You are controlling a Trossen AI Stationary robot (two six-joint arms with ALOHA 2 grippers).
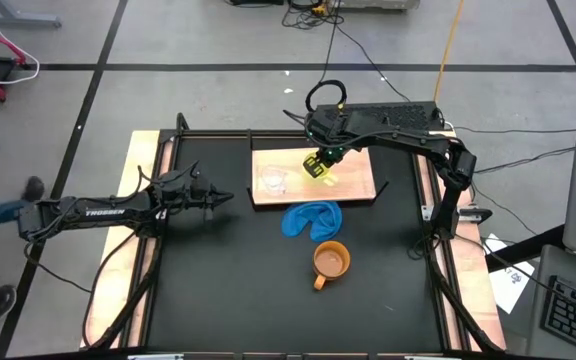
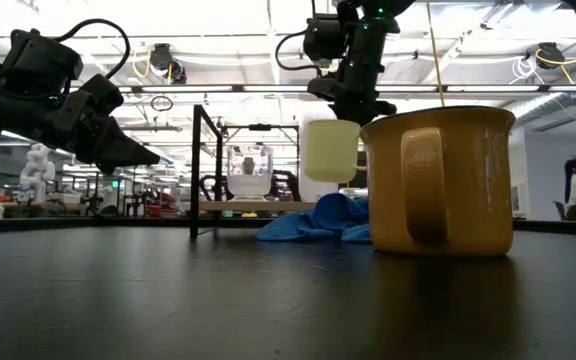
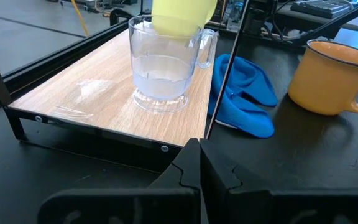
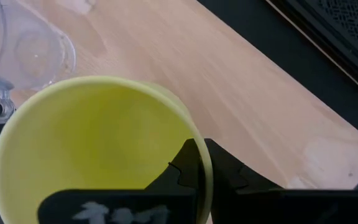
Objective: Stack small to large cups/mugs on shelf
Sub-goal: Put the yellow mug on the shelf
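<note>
The yellow mug (image 1: 319, 168) hangs above the light-wood shelf (image 1: 353, 182), with my right gripper (image 4: 197, 167) shut on it; the low view shows the mug (image 2: 331, 150) in the air. The small clear cup (image 3: 163, 68) stands upright on the shelf's left part (image 3: 86, 93). The orange-brown mug (image 1: 331, 261) stands upright on the black table nearer the front, its handle toward the near edge. My left gripper (image 1: 220, 197) is shut with nothing in it, hovering left of the shelf. My right gripper grips the yellow mug by its rim (image 4: 202, 149), one finger inside the mug and one outside. The fingers come from above, pointing steeply down. The mug hangs below them about upright, mouth up, clear of the shelf.
A crumpled blue cloth (image 1: 312, 220) lies on the table between the shelf's near edge and the orange-brown mug. A thin dark frame (image 2: 197, 170) stands around the table's edges. The shelf's right half (image 4: 253, 99) is bare wood.
</note>
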